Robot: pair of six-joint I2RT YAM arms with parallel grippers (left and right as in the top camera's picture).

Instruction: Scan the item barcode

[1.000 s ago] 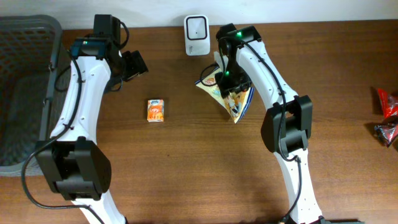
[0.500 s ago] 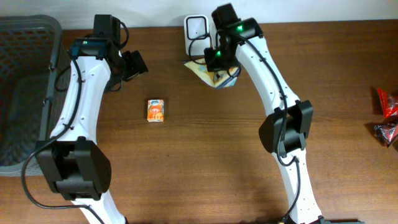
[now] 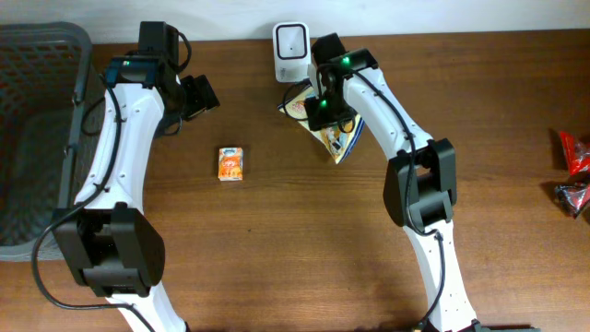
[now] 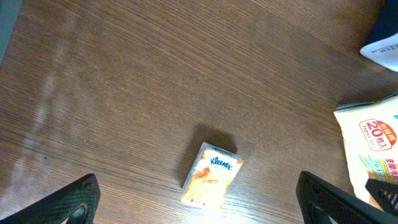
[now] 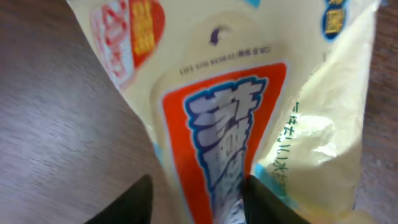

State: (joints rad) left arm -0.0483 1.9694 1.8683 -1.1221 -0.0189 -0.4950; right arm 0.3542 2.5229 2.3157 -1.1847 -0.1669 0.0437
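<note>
**A:** Snack packet (image 3: 337,140): where is it?

**B:** Over the far middle of the bench (image 3: 277,240), just in front of the white scanner (image 3: 290,40). It is pinched in the right hand (image 3: 323,112), whose two dark fingers close on it from either side in the right wrist view.

**A:** Any print you can read on it?

**B:** A round red label with "20" and small characters beside it. There is also an orange panel with large blue-and-white characters, too blurred to make out. The wrapper is pale yellow.

**A:** And the other hand?

**B:** The left hand (image 3: 198,97) is spread wide and holds nothing, above the bench's far left part.

**A:** What else carries writing?

**B:** A small orange-and-white tissue pack (image 4: 212,174) with "Kleenex" in blue. It lies flat on the bench, left of the packet and apart from it.

**A:** The surroundings?

**B:** The bench is dark brown wood with a clear grain. A grey plastic bin (image 3: 37,138) sits at the left edge and red packets (image 3: 573,175) at the right edge. A strip of white wall (image 3: 461,14) runs behind.
</note>
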